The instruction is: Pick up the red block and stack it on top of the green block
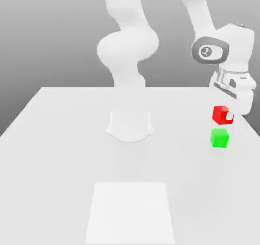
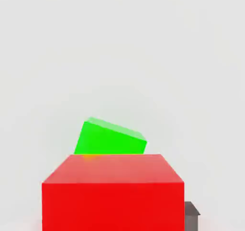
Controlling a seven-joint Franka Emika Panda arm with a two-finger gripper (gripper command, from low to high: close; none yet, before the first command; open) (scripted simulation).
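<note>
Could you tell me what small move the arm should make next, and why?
Probably a short, careful descent. The gripper holds the red block in the air just above the green block, which sits on the table. The hand view shows the green block partly offset beneath the red block, so a slight centring first may help.

My red block (image 1: 221, 114) hangs raised just above the green block (image 1: 219, 138), which rests on the table at the exterior view's right.

The gripper (image 1: 227, 114) held the red block (image 1: 220, 114) in the air just above the green block (image 1: 219, 138) on the desk (image 1: 61, 152).
</note>
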